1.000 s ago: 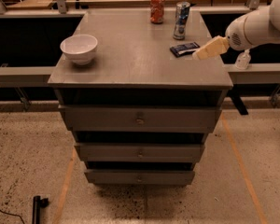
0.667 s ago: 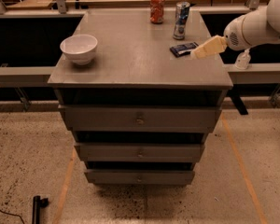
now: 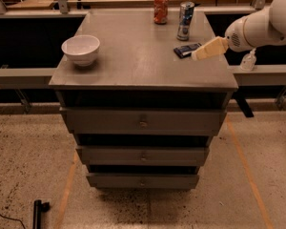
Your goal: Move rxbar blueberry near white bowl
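Note:
The rxbar blueberry (image 3: 186, 49), a small flat dark navy-blue bar, lies on the right part of the grey cabinet top (image 3: 133, 56). The white bowl (image 3: 80, 49) stands at the left side of the top, far from the bar. My gripper (image 3: 200, 54) comes in from the right on a white arm, its tan fingers pointing left, their tips just right of the bar and partly over its right end.
A tall blue-silver can (image 3: 185, 21) stands just behind the bar and an orange-red can (image 3: 160, 7) at the back edge. The cabinet has three drawers (image 3: 143, 124) below. Grey rails run along both sides. A dark tool (image 3: 36, 213) lies on the floor.

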You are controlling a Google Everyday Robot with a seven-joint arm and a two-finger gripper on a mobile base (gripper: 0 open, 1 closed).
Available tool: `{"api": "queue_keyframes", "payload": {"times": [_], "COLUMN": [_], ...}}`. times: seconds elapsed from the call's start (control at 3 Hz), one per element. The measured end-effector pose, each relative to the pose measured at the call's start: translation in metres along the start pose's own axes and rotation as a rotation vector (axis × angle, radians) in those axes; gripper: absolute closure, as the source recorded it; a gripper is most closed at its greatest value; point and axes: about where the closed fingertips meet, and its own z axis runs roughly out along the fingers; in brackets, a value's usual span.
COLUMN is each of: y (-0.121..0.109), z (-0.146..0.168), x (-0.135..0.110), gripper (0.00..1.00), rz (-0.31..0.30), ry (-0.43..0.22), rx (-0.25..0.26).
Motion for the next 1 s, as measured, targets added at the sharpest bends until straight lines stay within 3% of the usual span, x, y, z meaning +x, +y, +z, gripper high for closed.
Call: {"api": "queue_keyframes", "payload": {"times": [0.67, 1.0], "y": [0.017, 0.019], "z": [0.063, 0.084], "x": [-0.006, -0.009], "gripper": [0.0, 0.0], "rz": [0.01, 0.029], "ry": [-0.104, -0.127], "rx": [-0.093, -0.086]}}
